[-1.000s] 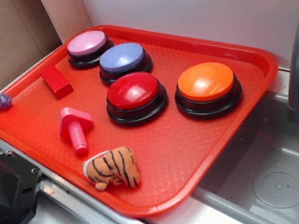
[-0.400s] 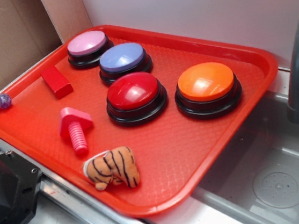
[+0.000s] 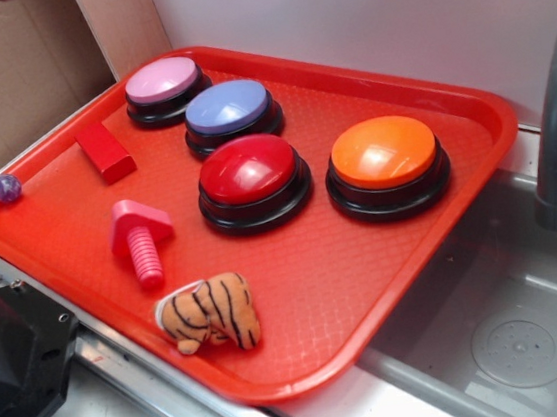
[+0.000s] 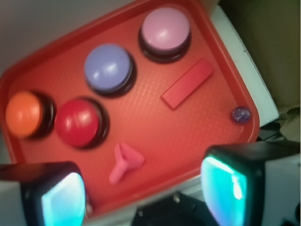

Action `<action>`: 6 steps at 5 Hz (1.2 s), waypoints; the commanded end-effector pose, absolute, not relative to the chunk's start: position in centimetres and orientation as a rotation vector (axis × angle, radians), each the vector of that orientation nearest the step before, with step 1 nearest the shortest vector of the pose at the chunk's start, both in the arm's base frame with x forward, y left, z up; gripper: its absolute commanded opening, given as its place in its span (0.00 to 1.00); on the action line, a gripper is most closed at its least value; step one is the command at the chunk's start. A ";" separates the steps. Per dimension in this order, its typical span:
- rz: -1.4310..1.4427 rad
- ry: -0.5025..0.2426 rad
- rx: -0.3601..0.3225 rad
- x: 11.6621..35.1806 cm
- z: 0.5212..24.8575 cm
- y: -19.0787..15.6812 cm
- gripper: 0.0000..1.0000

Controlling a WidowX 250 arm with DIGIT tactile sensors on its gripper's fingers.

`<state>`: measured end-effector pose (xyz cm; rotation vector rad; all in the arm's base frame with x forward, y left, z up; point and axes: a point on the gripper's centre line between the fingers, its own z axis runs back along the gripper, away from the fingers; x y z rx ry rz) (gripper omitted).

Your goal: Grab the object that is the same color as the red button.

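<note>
The tool [image 4: 141, 193] is spread wide, holding nothing, high over the tray [image 4: 207, 155]. The red block [image 4: 187, 84] lies upper right of frame, below the pink button [image 4: 165, 29]. It's red on red, so a misjudged drop seems likely

Wrist view blurs the orange button [image 4: 23, 114] near the left edge.

Exterior view looks obliquely, wrist view straight down, at tray [image 3: 472, 136].

White wall [image 3: 358, 18], grey sink [image 3: 494, 335]
</note>
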<state>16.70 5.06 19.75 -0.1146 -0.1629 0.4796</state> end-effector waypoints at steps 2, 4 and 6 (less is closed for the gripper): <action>0.967 -0.241 -0.011 18.7 12.5 10.5 1.00; 1.083 -0.251 -0.009 20.5 7.9 11.4 1.00; 1.145 -0.246 -0.006 21.2 4.1 11.8 1.00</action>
